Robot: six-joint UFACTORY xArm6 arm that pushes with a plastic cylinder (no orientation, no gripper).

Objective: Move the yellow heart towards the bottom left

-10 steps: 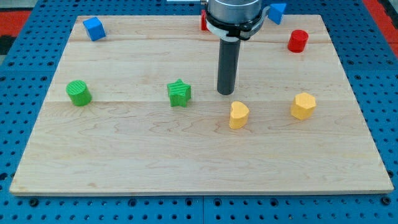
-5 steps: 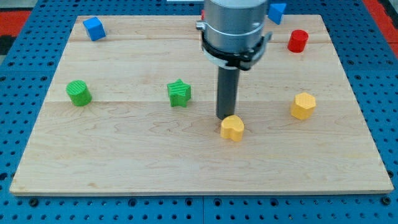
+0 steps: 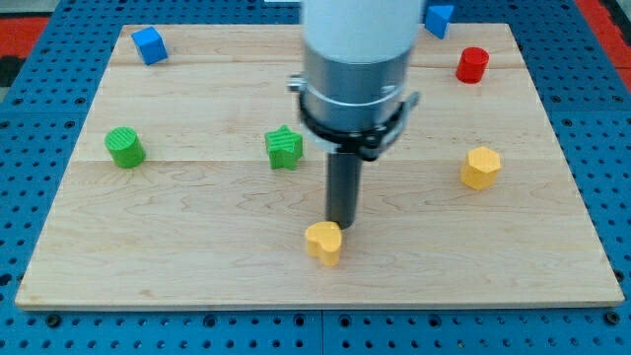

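Observation:
The yellow heart (image 3: 323, 243) lies on the wooden board (image 3: 197, 247) below the middle, a little left of centre. My tip (image 3: 341, 226) stands right behind it, at its upper right edge, touching or nearly touching it. The arm's grey body hides the board above the tip.
A green star (image 3: 284, 147) sits up and left of the tip. A green cylinder (image 3: 124, 147) is at the left. A yellow hexagon (image 3: 480, 168) is at the right. A red cylinder (image 3: 472, 64) and two blue blocks (image 3: 149, 44) (image 3: 439, 18) lie along the top.
My tip has moved down and to the left, pushing the yellow heart from right of centre down and left toward the bottom edge. The other blocks have not moved.

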